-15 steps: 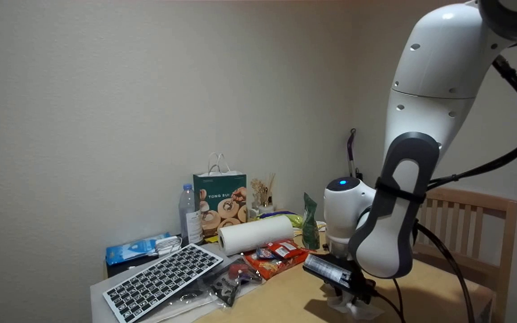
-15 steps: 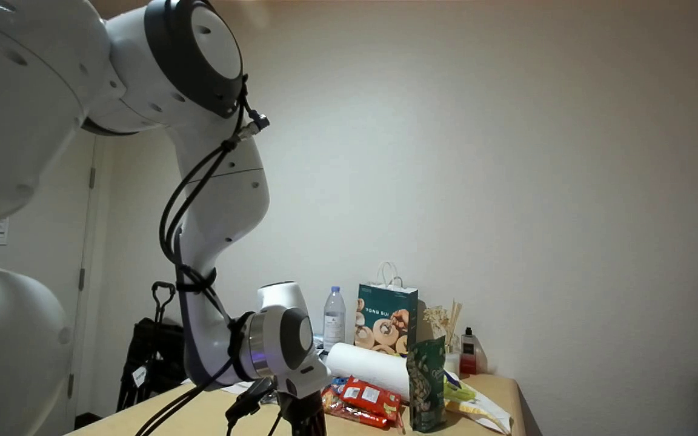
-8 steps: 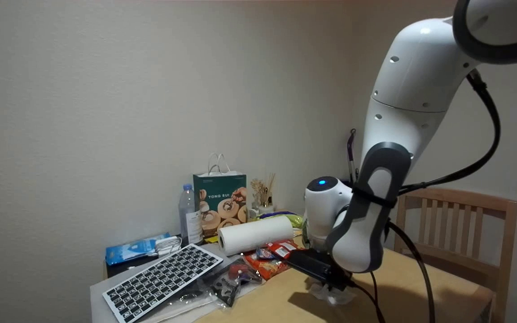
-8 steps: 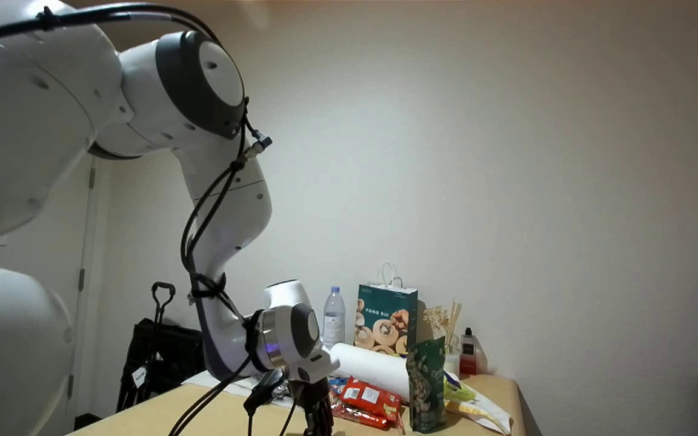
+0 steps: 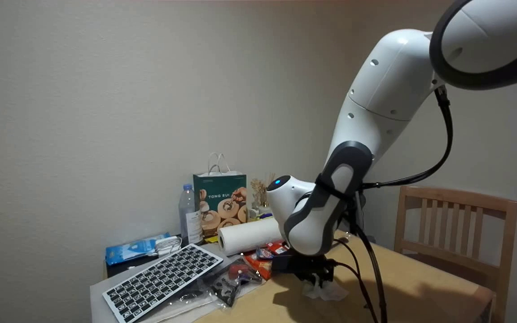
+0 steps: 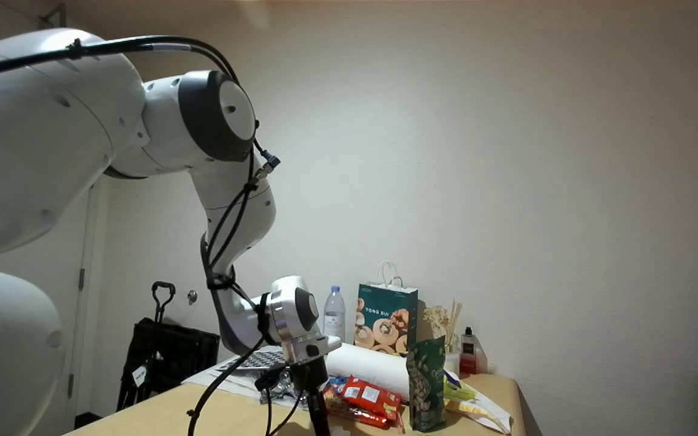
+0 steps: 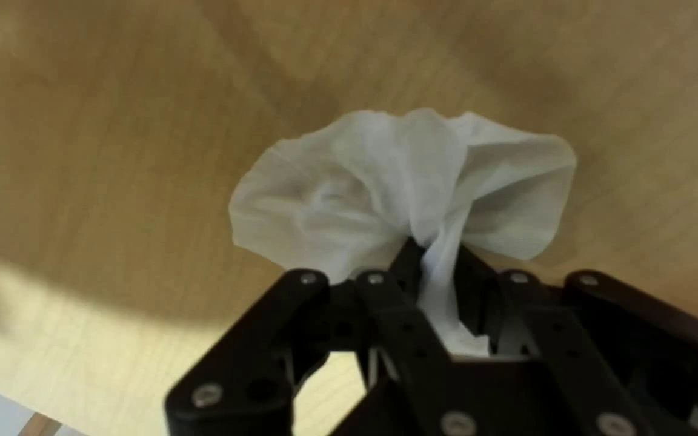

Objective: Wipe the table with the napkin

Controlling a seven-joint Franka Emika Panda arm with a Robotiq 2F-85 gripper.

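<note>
A white crumpled napkin is pinched in my gripper, seen in the wrist view. The napkin fans out past the fingertips onto the table, and a strip of it runs back between the fingers. In an exterior view, the napkin spreads on the wooden tabletop under the gripper, which points down. In an exterior view, the dark gripper fingers reach the bottom edge of the picture, and only a small white bit of the napkin shows.
Red snack bags lie just beside the gripper. A paper towel roll, a clear bag and a keyboard are also on the table. A green pouch stands near the snack bags. A wooden chair stands behind the table.
The gripper has moved across the table with the napkin held, leftward in an exterior view, closer to the red snack bags. The wrist has tilted, and the upper arm has come lower.
</note>
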